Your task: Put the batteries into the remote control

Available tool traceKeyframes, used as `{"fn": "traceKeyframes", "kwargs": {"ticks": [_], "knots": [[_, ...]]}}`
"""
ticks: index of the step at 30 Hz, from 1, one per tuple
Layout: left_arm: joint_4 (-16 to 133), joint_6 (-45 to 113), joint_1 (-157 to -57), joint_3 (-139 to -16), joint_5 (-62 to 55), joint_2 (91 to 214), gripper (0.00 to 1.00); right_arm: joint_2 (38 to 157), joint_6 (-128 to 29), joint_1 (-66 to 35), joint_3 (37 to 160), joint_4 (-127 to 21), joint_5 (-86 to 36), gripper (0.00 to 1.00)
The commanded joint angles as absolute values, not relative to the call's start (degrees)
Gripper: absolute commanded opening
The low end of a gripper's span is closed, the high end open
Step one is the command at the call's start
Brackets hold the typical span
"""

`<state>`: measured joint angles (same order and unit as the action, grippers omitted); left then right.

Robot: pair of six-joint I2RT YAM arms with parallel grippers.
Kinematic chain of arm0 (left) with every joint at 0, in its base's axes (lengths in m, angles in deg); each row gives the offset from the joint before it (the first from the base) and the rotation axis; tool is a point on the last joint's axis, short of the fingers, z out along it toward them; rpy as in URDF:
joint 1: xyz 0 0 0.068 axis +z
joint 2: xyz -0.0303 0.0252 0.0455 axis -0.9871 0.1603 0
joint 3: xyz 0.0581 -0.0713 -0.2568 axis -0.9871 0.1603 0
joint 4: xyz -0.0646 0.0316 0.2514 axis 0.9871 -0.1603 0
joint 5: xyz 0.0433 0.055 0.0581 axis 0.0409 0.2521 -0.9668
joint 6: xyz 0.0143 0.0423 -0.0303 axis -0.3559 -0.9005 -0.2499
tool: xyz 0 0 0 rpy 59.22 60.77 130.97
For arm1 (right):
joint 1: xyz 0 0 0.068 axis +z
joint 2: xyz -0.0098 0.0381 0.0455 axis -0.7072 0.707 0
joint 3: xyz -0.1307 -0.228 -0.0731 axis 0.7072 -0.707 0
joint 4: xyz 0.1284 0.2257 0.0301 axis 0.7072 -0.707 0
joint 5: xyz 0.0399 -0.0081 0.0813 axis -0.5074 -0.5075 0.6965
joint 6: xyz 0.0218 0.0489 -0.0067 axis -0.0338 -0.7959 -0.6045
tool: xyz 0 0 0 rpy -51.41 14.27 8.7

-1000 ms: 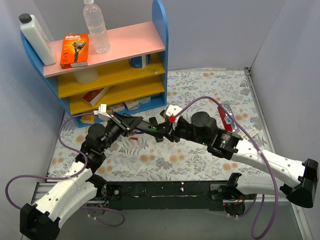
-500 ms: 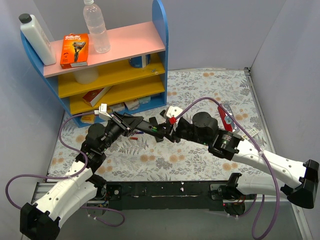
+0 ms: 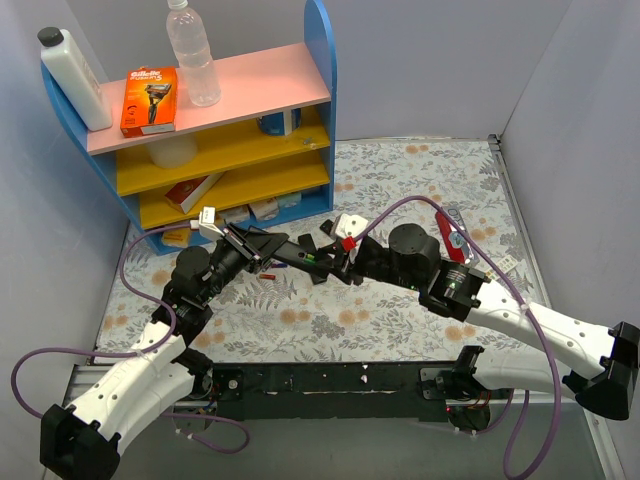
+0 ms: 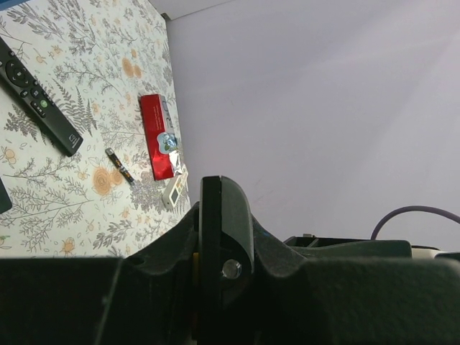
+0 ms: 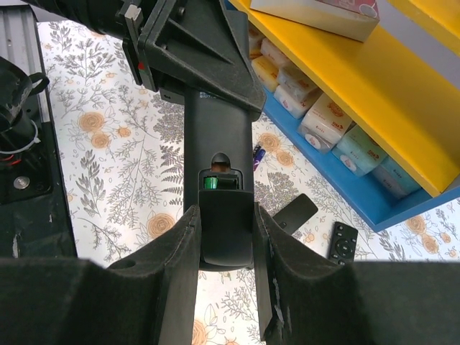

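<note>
The black remote control (image 3: 295, 252) is held in the air between both arms, back side up. My left gripper (image 3: 268, 247) is shut on one end; in the left wrist view the remote (image 4: 215, 230) stands edge-on between the fingers. My right gripper (image 5: 226, 241) is shut on the battery cover (image 5: 226, 230), which lies over most of the open compartment. One green battery (image 5: 210, 183) shows in the uncovered slot. In the right wrist view my left gripper (image 5: 194, 50) grips the far end of the remote (image 5: 215, 136). Other green or yellowish batteries are out of view.
A blue shelf unit (image 3: 230, 150) with boxes stands at the back left. On the floral cloth lie a blue cell (image 5: 257, 152), a loose black cover (image 5: 293, 213), a small remote (image 5: 343, 242), a long black remote (image 4: 39, 97), a red package (image 4: 157, 136) and a red cell (image 3: 267, 275).
The right arm's wrist has drawn back a little to the right. The left arm and the remote have stayed still.
</note>
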<state>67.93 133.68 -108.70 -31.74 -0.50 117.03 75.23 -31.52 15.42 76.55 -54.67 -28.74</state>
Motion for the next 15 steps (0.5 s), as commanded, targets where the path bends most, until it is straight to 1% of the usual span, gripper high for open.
{"fn": "traceKeyframes", "kwargs": {"ticks": [1, 8, 15], "knots": [[72.61, 136.1, -108.9, -32.37, 1.51, 116.45, 0.0, 74.7, -31.95, 15.11, 75.81, -51.1, -25.84, 0.15], [74.37, 137.86, -108.9, -31.58, 1.51, 116.71, 0.0, 74.79, -35.2, 15.11, 74.4, -47.31, -23.55, 0.15], [75.16, 138.73, -108.9, -31.14, 1.07, 116.8, 0.0, 74.0, -36.08, 15.02, 73.0, -45.82, -24.95, 0.13]]}}
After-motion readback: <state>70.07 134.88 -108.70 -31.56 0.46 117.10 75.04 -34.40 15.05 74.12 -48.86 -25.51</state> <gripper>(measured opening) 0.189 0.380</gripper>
